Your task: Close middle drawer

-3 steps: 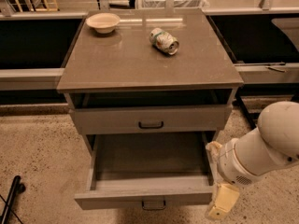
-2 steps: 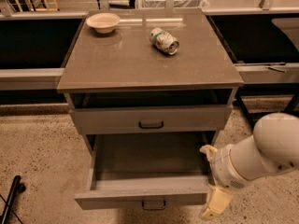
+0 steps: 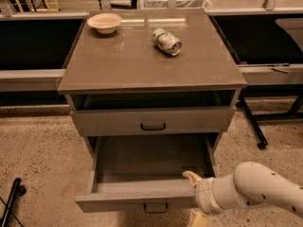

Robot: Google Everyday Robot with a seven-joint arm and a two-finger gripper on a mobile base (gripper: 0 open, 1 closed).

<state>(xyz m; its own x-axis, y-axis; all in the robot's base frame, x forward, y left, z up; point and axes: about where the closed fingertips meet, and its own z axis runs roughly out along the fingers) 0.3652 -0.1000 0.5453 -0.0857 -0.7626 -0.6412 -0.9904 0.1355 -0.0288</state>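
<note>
The middle drawer (image 3: 142,193) of the grey wood-grain cabinet (image 3: 151,65) is pulled far out, its inside bare. Its low front faces me, with a small dark pull handle (image 3: 155,207) at the centre. My gripper (image 3: 194,197) comes in from the lower right on a white arm (image 3: 255,193) and sits at the right end of the drawer front. One cream fingertip (image 3: 190,176) rests over the front's top edge. The other finger (image 3: 199,218) hangs below and in front of it. The fingers are apart.
The taller top drawer (image 3: 151,121) above stands slightly out. A beige bowl (image 3: 104,21) and a can (image 3: 166,41) lying on its side are on the cabinet top. A wheeled black leg (image 3: 258,136) stands to the right, and a black stand (image 3: 12,197) is at the lower left.
My arm has moved left and down, bringing the gripper from beside the drawer's right side to the right end of its front. The drawer has not visibly moved.
</note>
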